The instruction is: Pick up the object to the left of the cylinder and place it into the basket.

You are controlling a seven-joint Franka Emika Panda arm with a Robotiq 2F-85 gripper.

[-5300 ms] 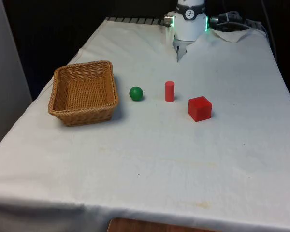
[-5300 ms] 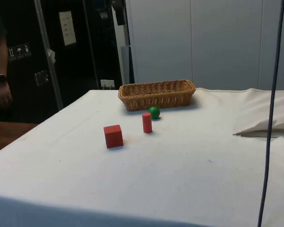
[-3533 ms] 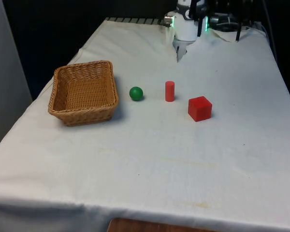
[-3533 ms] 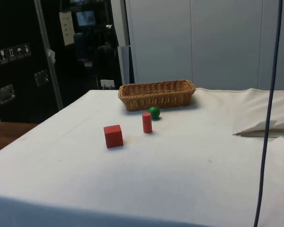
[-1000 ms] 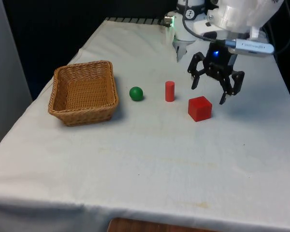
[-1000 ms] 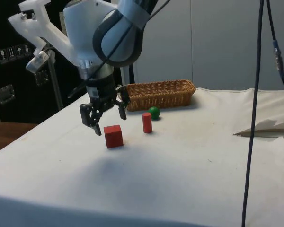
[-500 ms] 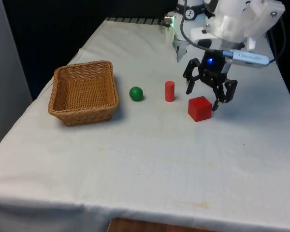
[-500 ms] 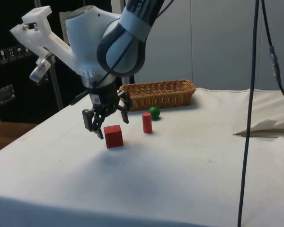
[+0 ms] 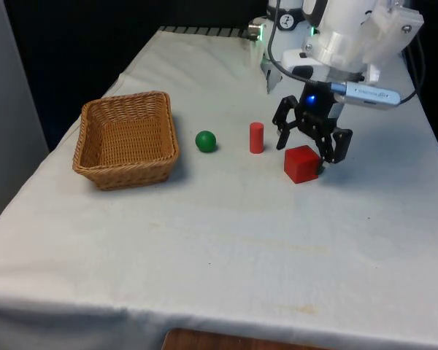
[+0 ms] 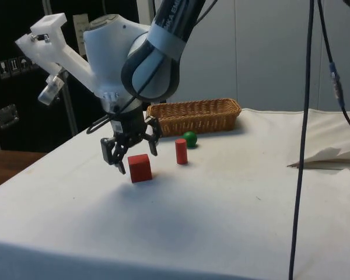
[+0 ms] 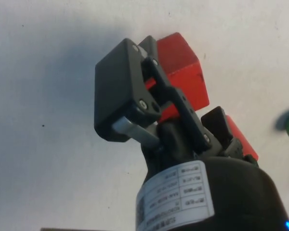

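Well apart from gripper (image 9: 307,144), green ball (image 9: 205,141)

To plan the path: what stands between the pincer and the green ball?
In the front view, the red cylinder stands between pincer and green ball.

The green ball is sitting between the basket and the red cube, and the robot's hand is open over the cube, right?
Nearly. The green ball sits between the basket and the red cylinder, not the cube. The red cube is beyond the cylinder, towards the front view's right. The front view shows this. The hand is open over the cube, as you said.
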